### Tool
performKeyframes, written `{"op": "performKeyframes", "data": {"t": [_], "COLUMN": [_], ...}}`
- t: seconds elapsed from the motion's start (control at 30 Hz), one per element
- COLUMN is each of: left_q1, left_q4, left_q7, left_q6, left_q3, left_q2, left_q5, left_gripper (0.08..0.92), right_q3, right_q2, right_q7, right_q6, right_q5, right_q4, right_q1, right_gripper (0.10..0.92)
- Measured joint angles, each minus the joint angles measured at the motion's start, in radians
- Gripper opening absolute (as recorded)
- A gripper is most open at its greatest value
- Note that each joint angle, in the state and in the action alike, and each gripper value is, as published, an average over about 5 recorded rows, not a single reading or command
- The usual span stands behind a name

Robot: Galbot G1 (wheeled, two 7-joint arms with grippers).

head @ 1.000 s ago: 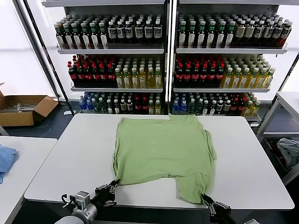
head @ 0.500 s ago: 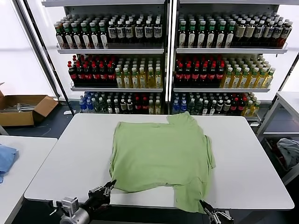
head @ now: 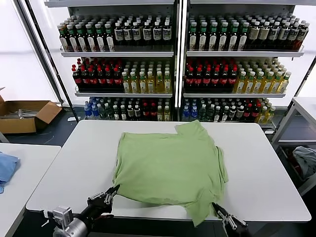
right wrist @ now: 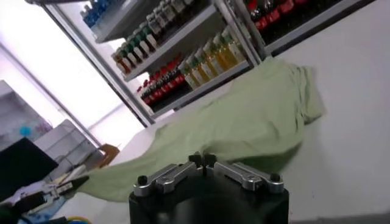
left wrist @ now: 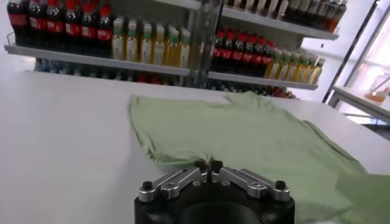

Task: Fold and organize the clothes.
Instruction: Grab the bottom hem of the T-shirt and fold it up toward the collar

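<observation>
Left gripper (head: 109,193): black, two-fingered, set at the near edge of the white rectangular table (head: 64,170); its jaws are clenched on the near left corner of the shirt hem, as is seen from the left wrist (left wrist: 208,165).

Right gripper (head: 217,210): black, placed at the near right edge of the table; its jaws are pinched on the near right hem of the shirt, as is seen from the right wrist (right wrist: 202,159).

Light green short-sleeved shirt of soft fabric (head: 170,165): spread flat over the middle of the table, its near hem drawn to the table's near edge, where a flap hangs over by the right gripper; a sleeve is turned up at the far side.

Blue cloth (head: 7,167): laid on a second white table at the left.

Brown cardboard box (head: 24,114): stood open on the floor, far left.

Metal shelving with rows of bottles (head: 177,54): ranged behind the table.
</observation>
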Motion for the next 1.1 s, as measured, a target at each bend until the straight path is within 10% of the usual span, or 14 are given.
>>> {"op": "performKeyframes", "data": {"t": [0.63,1.1], "left_q1": [-0.464,-0.552], "left_q4": [0.399,0.553], "left_q7": [0.019,0.031], "left_q6": [0.004,0.005], "left_q3": [0.149,0.166], "left_q2": [0.026,0.037], "left_q5": [-0.094,-0.066], "left_gripper": [0.096,0.467], "right_q3": [-0.215,-0.215], "right_q2": [-0.042,-0.088], "right_q7": [0.029,0.085], "right_q6": [0.029,0.031], "right_q5": [-0.161,-0.328], "right_q4": [-0.458,-0.435], "right_q1": [0.565,0.545], "right_gripper": [0.114,0.492]}}
